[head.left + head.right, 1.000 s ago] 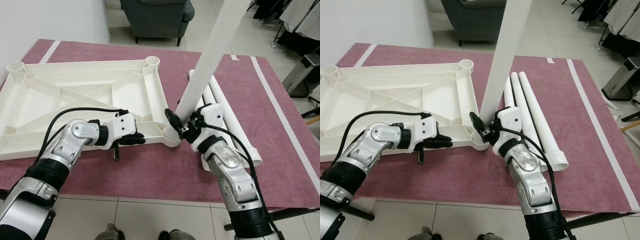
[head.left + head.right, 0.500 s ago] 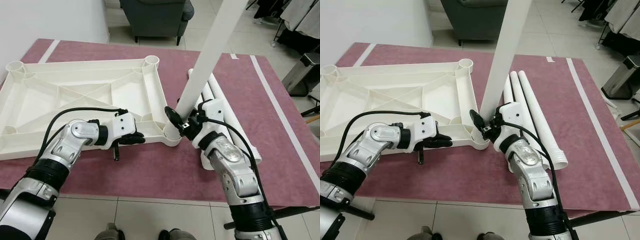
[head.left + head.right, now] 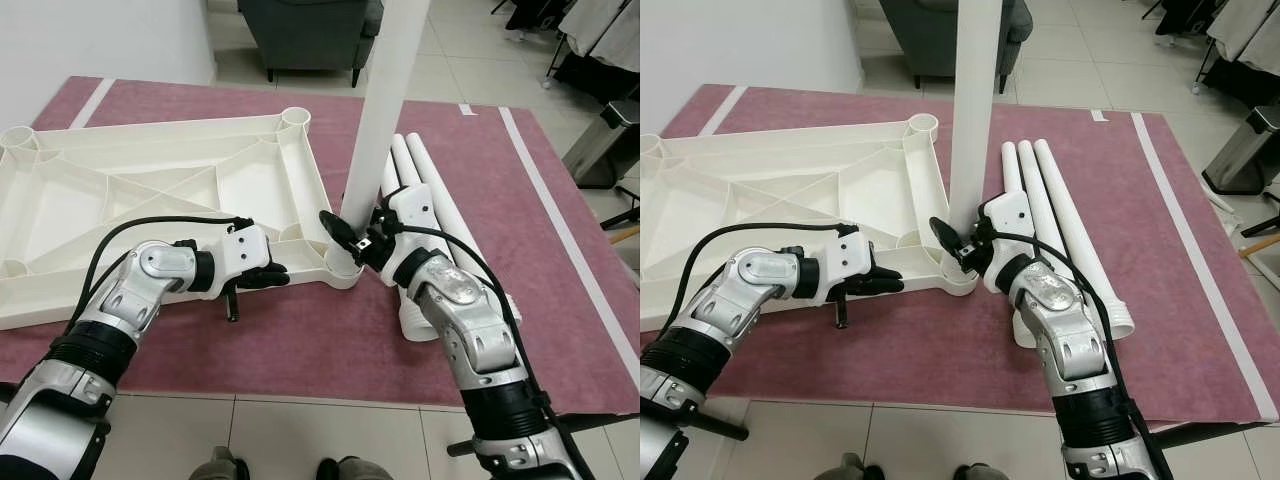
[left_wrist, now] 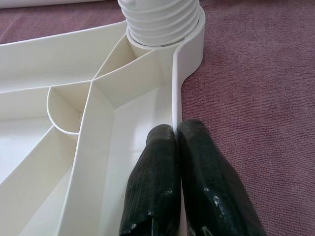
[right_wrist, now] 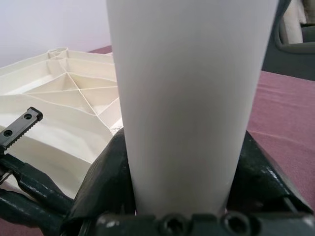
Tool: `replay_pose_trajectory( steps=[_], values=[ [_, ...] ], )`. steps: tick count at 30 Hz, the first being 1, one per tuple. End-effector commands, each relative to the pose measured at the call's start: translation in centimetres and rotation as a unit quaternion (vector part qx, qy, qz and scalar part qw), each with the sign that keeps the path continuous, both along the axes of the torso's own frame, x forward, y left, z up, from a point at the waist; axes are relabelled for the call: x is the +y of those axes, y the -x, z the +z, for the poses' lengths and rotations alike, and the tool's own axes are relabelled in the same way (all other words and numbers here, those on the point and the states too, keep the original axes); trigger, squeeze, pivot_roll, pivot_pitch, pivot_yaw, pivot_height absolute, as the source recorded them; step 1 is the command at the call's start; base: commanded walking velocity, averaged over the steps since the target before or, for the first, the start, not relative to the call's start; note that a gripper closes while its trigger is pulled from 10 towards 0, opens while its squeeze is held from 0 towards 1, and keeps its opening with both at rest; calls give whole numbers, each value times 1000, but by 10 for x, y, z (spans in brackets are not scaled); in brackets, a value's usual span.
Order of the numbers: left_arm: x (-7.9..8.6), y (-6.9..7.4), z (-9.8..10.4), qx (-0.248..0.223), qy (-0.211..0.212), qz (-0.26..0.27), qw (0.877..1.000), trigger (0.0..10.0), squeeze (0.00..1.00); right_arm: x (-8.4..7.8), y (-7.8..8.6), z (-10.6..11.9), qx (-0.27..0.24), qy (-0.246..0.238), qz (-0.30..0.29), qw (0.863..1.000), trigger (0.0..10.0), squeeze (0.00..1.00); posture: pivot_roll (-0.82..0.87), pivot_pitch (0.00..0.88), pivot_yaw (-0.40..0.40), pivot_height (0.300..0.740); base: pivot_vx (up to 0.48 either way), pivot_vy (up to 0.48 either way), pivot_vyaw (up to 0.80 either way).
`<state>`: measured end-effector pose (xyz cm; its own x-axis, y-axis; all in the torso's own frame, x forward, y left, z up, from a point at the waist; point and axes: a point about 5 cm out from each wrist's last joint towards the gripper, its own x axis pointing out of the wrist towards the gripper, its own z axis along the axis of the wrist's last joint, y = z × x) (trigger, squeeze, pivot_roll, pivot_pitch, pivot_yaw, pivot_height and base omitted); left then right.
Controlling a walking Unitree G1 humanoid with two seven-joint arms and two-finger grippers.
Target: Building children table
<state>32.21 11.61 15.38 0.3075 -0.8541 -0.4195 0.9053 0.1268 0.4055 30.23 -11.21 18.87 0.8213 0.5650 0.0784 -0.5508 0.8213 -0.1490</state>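
Observation:
A white plastic table top (image 3: 150, 190) lies upside down on a maroon rug (image 3: 300, 330). A white table leg (image 3: 385, 90) stands almost upright in the top's near right corner socket (image 3: 345, 272); the leg's ribbed end (image 4: 162, 22) sits in that socket. My right gripper (image 3: 350, 240) is shut on the leg just above the socket, with black fingers (image 5: 106, 172) on both sides of the tube (image 5: 192, 98). My left gripper (image 3: 262, 275) is shut on the top's front rim (image 4: 174, 98), left of the socket, its fingers (image 4: 162, 187) pinching the thin wall.
Three more white legs (image 3: 440, 200) lie side by side on the rug right of the table top. A dark armchair (image 3: 300, 30) stands beyond the rug, a metal bin (image 3: 605, 150) at the far right, a white wall (image 3: 90, 35) on the left.
The held leg has swung from leaning right to nearly upright in the corner socket, with my right gripper moving with it. The left gripper has stayed on the rim.

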Motion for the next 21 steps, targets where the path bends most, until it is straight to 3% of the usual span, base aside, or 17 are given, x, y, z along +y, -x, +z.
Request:
replay_pose_trajectory(
  steps=[1, 4, 8, 21],
  values=[
    [-1, 4, -13, 22, 1, 9, 1000, 10000, 0, -2, 2, -30, 68, 13, -10, 998, 10000, 0, 45, 122, 7, 740, 0, 0, 0],
    [0, 5, -13, 23, 0, 9, 1000, 10000, 0, -9, 9, -38, 76, -30, -41, 996, 10000, 0, 42, 123, 9, 740, 0, 0, 0],
    [0, 5, -13, 23, 0, 9, 1000, 10000, 0, -12, 12, -44, 82, -40, -54, 994, 10000, 0, 39, 124, 12, 740, 0, 0, 0],
    [-1, 5, -13, 24, 0, 8, 1000, 10000, 0, -12, 11, -52, 76, -12, -99, 992, 10000, 0, 40, 129, 11, 740, 0, 0, 0]
  ],
)
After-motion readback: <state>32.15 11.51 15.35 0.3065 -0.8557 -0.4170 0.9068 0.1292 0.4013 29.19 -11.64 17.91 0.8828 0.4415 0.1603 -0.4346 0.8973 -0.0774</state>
